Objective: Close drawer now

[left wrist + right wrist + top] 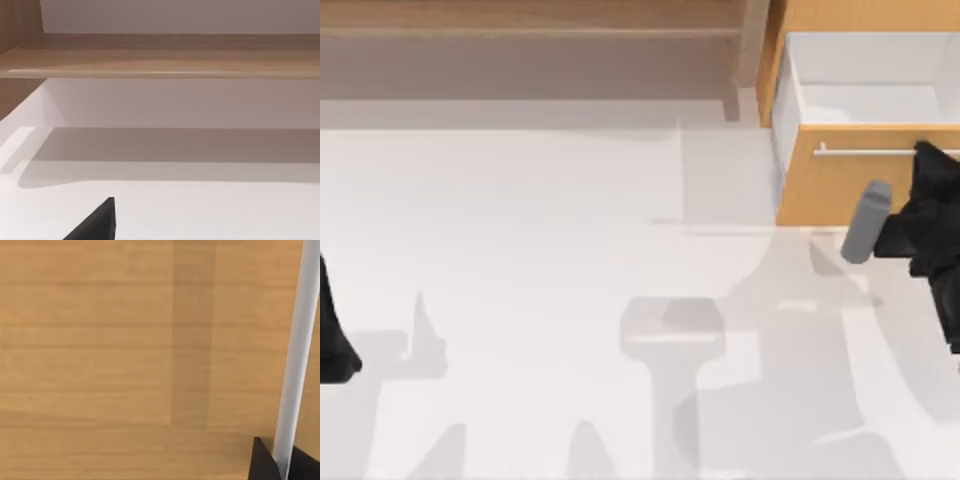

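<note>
Drawer (865,130) stands pulled out at the far right of the table (570,300), its white inner walls exposed and its orange-tan front panel (125,340) facing the near edge. Handle (880,152), a thin silver bar, runs horizontally across the upper part of that panel. Right gripper (932,165) is at the panel's right end, directly against the handle; in the right wrist view the bar (297,350) passes between two dark fingertips (262,462), one on each side, so the claw sits closed around the handle. Left gripper (335,335) is parked at the table's left edge, well apart from the drawer; whether its claw is apart or together cannot be told. Long pale wooden shelf (530,30) runs along the far side, left of the drawer.
</note>
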Controlling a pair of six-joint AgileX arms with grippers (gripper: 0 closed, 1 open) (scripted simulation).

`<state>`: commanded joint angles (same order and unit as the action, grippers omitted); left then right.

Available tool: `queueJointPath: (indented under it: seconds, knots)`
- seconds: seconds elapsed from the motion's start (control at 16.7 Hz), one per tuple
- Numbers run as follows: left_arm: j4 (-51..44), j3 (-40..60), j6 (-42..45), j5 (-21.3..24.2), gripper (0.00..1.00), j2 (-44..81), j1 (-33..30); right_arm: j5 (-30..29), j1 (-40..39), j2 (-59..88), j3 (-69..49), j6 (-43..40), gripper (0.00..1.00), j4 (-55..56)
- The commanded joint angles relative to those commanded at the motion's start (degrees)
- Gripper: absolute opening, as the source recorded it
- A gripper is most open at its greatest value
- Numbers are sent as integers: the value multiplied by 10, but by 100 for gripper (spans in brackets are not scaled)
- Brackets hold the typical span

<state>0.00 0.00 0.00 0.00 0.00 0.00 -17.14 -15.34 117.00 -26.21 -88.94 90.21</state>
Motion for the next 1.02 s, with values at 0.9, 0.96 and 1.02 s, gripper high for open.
queueJointPath:
  seconds: [0.9,0.96,1.02]
  knots:
    - [0,0,0,0,100,0,0,30,30,56,-147,-1,0,-95]
    - [0,0,0,0,100,0,0,33,34,63,-166,-1,0,-106]
    - [0,0,0,0,100,0,0,36,37,69,-183,-1,0,-116]
